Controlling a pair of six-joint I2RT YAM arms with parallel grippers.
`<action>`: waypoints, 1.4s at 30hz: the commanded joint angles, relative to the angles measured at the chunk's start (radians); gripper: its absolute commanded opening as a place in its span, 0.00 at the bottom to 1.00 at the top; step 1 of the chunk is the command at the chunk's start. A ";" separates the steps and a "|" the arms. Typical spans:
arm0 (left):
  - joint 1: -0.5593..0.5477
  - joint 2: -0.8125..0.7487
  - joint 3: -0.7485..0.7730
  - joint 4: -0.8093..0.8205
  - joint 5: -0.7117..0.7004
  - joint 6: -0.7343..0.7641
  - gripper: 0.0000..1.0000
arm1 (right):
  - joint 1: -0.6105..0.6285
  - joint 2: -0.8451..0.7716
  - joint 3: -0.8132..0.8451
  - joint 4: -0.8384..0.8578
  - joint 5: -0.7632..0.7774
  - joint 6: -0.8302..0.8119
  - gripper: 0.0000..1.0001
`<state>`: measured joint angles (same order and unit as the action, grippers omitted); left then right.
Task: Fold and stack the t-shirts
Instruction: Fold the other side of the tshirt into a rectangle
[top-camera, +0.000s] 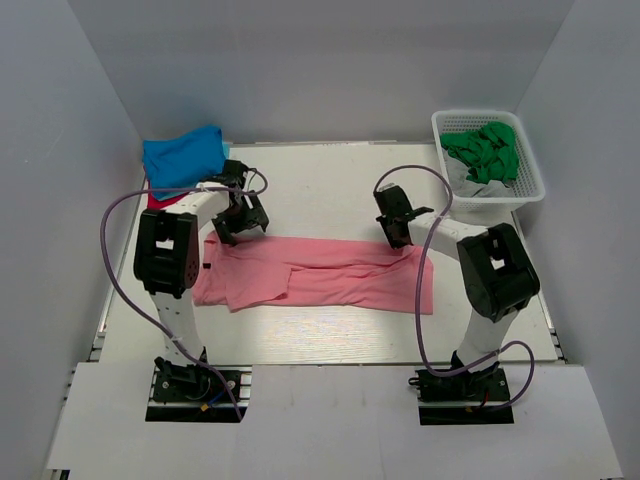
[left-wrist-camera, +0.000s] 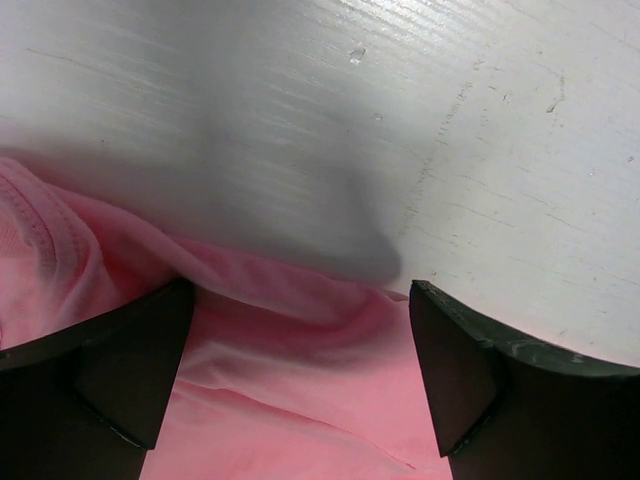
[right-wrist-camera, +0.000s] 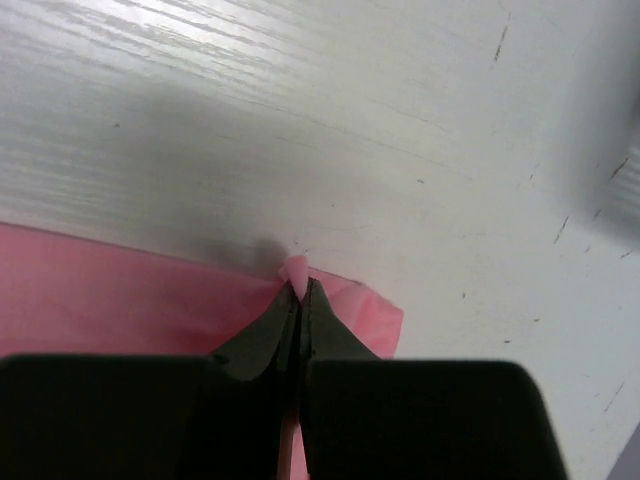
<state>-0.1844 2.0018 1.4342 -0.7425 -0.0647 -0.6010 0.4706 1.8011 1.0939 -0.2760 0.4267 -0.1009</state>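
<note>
Worktop (top-camera: 320, 190): carries the pink t-shirt (top-camera: 315, 275), a long folded band.
Left end effector (left-wrist-camera: 300, 290): spread wide over its far left edge, gripping nothing.
Right end effector (right-wrist-camera: 300, 287): pinched on its far right edge.
Blue t-shirt (top-camera: 183, 157): beyond its left end.

Bare table (top-camera: 330, 185) between blue t-shirt (top-camera: 183, 157) and basket (top-camera: 497, 207)

spread t-shirt (top-camera: 320, 275) centre, folded t-shirts (top-camera: 183, 158) back left, basket (top-camera: 497, 206) back right

Even overhead light; soft shadows under arms; wrist views blurred close-up, mild glare.
</note>
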 joint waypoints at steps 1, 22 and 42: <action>0.014 -0.004 -0.067 -0.044 -0.006 -0.002 0.99 | -0.016 -0.043 -0.023 0.055 0.065 0.136 0.00; 0.053 -0.044 -0.218 -0.003 0.025 -0.043 0.99 | -0.242 -0.424 -0.494 0.521 -0.284 0.811 0.00; 0.080 -0.063 -0.279 -0.003 0.043 -0.034 0.99 | -0.375 -0.481 -0.700 0.942 -0.515 0.764 0.00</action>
<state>-0.1196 1.8687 1.2339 -0.6498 -0.0219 -0.6403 0.1120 1.3159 0.3962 0.5747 -0.0147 0.6907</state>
